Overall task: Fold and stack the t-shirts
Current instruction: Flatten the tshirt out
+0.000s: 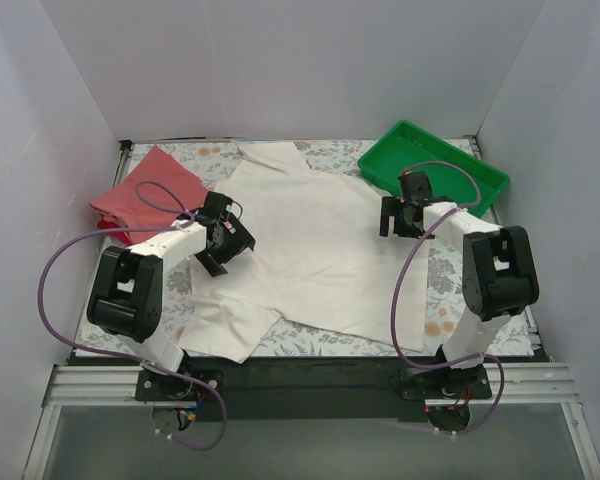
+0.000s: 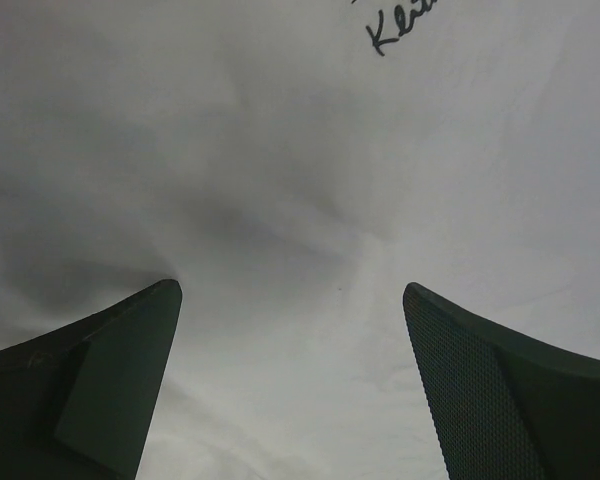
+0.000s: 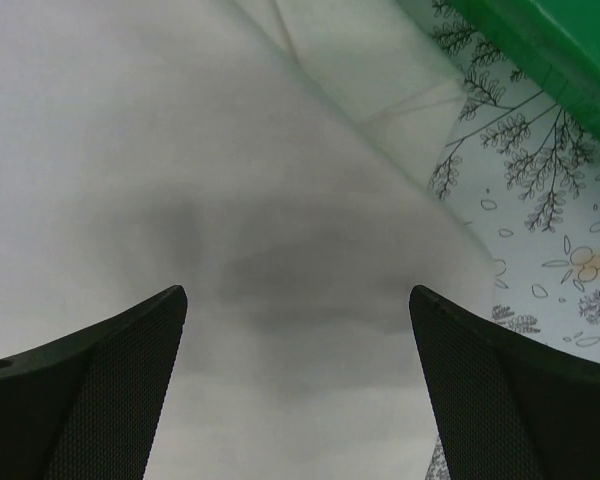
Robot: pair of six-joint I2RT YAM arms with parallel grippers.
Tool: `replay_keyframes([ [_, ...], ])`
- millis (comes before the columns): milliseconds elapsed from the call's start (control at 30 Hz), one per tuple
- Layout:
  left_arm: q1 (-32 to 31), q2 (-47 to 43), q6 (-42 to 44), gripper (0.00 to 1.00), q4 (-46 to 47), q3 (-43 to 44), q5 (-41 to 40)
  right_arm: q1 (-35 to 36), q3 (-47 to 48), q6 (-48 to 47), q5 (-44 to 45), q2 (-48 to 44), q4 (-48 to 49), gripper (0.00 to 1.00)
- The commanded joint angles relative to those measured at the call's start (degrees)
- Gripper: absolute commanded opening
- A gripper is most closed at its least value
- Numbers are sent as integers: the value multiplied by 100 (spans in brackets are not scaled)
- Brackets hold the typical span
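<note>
Top external: the cream-white t-shirt lies spread on the counter, printed side up with the collar pointing away from the arms, right between the two tools. The left tool hangs over the sleeve side nearest it and the right tool over the opposite edge. Both have their fingers apart and nothing in them. Out past the left tool, toward the far corner, there's a folded salmon-pink t-shirt with a darker red edge peeking out underneath. I can't tell if that's a separate tee. The green tray sits just beyond the right tool.

Left wrist: fingers are spread wide, with only white cloth below them. There's some black handwriting on the fabric ahead of the tool. Can't tell if the tips touch the cloth.

Right wrist: same deal, fingers are wide apart over the shirt. The shirt's edge runs just off to one side of the tool, with the floral counter and a tray corner past it.

My guess on handling: it's thin, light, floppy cloth that'll sag and drag instead of holding shape. I'd pinch it at a seam or hem, like the sleeve edge or bottom corner, not mid-panel. I'd also go shallow so the tool doesn't snag the patterned cover underneath.
</note>
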Motion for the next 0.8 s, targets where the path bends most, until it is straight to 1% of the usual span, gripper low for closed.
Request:
replay_keyframes([
  [0, -27, -160, 111, 93, 179, -260, -16, -54, 521, -308, 240, 380, 99, 98],
  [133, -27, -344, 67, 92, 153, -664, -43, -141, 890, -492, 469, 784, 99, 98],
  [233, -27, -493, -3, 90, 92, -981, 27, -194, 1101, -580, 845, 1118, 82, 98],
  [300, -27, -704, -91, 89, 83, -1165, 325, -203, 1207, -650, 1013, 1303, 81, 98],
  [433, -89, -1345, -266, 88, 30, -1849, 713, -229, 1312, -747, 935, 1461, 73, 98],
  [533, -150, -2083, -407, 87, -153, -2316, 888, -229, 1383, -800, 638, 1436, 29, 98],
  [567, -159, -2250, -460, 88, -259, -2379, 880, -229, 1383, -809, 531, 1392, 3, 98],
  [600, -159, -2609, -504, 88, -373, -2431, 819, -238, 1366, -809, 426, 1348, 11, 98],
  [733, -168, -3270, -618, 88, -935, -2362, 451, -229, 1348, -800, -189, 1075, -6, 98],
  [767, -168, -3367, -549, 87, -972, -2214, 450, -229, 1357, -844, -521, 979, 2, 98],
])
